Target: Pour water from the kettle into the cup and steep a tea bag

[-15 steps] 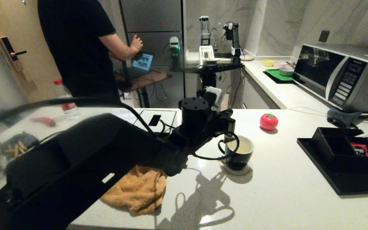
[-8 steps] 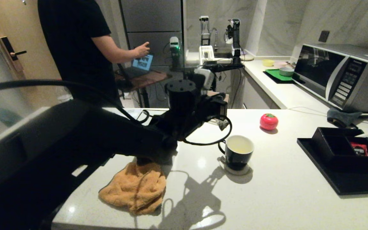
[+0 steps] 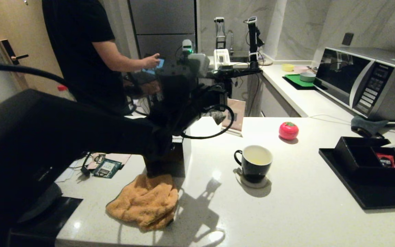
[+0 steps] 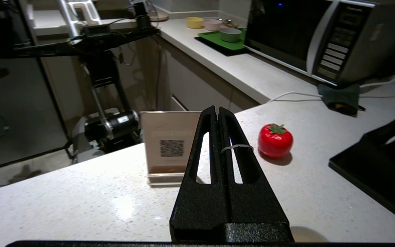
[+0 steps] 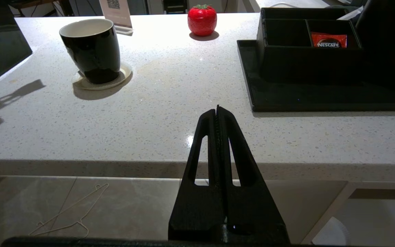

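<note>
1 cup (image 3: 253,163) sits on 1 coaster (image 5: 98,79) mid-counter, pale water (image 3: 254,160) inside. My left gripper (image 4: 217,113) hangs raised above the counter, fingers pressed together, a thin string (image 4: 237,148) looped over 1 finger. My right gripper (image 5: 217,111) is parked above the counter edge, pressed together too. Around them: 1 red tomato-shaped object (image 3: 288,130), 1 orange cloth (image 3: 146,202), 1 black tray (image 3: 365,185), 1 microwave (image 3: 369,80).

Kitchen, doubling as a robot test space. Microwave (image 3: 369,80) on the pale stone bench (image 3: 303,206), tap (image 3: 230,36) and bowls (image 3: 307,76) beyond it, marble wall behind. Person (image 3: 81,51) at a laptop, well left of the microwave.
</note>
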